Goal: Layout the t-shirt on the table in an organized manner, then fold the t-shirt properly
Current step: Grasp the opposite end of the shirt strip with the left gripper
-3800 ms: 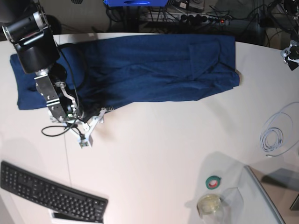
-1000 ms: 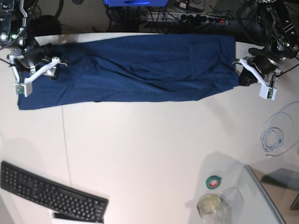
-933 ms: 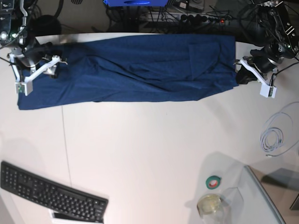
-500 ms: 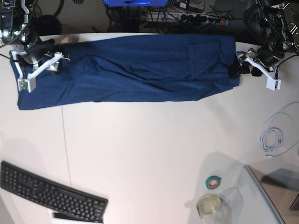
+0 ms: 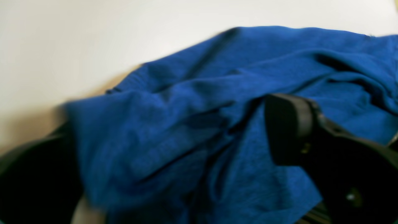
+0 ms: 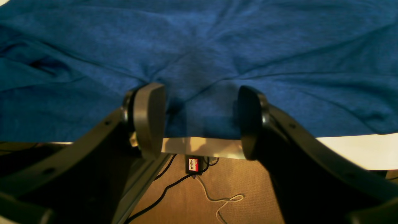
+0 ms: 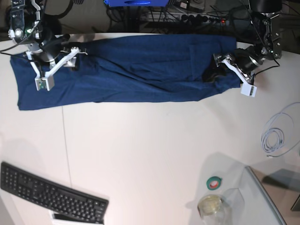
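Note:
The dark blue t-shirt (image 7: 136, 70) lies stretched in a long band along the far edge of the white table (image 7: 154, 150), with creases across its middle. My left gripper (image 7: 221, 70) is over the shirt's right end. In the blurred left wrist view it is open (image 5: 174, 155), with rumpled t-shirt (image 5: 192, 124) between and over its fingers (image 5: 287, 127). My right gripper (image 7: 57, 66) hangs over the shirt's left part. It is open (image 6: 200, 123) with nothing between its fingers (image 6: 149, 118), and the t-shirt (image 6: 199, 46) lies just beyond them.
A black keyboard (image 7: 51, 197) lies at the near left. A green tape roll (image 7: 214, 183), a clear cup (image 7: 210, 206), a clear box (image 7: 267, 199) and a coiled white cable (image 7: 274, 138) sit at the right. Cables on the floor (image 6: 199, 183) show past the table's far edge.
My left gripper has opened and swung left onto the shirt's right end. My right gripper has shifted left and toward the far edge over the shirt's left part.

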### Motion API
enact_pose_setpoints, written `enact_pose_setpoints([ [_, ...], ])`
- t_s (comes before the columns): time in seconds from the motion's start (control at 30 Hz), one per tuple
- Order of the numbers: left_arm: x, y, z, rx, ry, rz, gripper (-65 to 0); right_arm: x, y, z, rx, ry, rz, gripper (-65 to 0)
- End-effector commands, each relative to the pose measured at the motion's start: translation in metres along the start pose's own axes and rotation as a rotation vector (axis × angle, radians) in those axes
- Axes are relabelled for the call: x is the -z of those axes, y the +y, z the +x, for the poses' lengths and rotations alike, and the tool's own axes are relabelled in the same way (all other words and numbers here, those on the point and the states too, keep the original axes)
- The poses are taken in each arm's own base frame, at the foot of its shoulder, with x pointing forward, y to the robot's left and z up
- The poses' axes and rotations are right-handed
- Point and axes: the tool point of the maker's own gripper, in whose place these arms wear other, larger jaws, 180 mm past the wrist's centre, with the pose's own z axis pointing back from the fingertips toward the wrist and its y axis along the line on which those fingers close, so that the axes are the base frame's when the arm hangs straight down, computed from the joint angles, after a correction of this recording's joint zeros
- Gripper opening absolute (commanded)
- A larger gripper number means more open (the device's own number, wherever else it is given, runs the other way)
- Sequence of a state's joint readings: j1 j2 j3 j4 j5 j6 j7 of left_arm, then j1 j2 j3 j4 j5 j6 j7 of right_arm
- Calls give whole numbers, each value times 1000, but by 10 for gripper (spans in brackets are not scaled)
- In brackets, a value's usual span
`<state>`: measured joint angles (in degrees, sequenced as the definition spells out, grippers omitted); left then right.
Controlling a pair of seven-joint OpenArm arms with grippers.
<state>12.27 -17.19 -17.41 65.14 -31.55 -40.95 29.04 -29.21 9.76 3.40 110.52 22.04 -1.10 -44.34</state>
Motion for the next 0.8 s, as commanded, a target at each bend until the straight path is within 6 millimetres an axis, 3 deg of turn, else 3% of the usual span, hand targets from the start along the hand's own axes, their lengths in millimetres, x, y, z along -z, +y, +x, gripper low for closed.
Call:
enact_pose_setpoints([
  [0.0,-6,7,-43,15,174,38,-81,-3,0,10,-2,-36,4,-302],
  [0.1,-9,10,-46,25,188,42,-132,-3,0,10,-2,-36,4,-302],
  [0.3,-17,22,-46,68,224,70,-145,-3,1,11,0,-39,5,-302],
  [0.47,-10,12,-68,162,331,50,-146,-3,2,11,1,-39,7,-302],
  [0.7,-8,12,-69,170,339,48,-151,-3,2,11,2,-41,8,-302],
  [0.77,-8,10,-71,174,346,43,-196,-3,2,11,3,-41,9,-302],
])
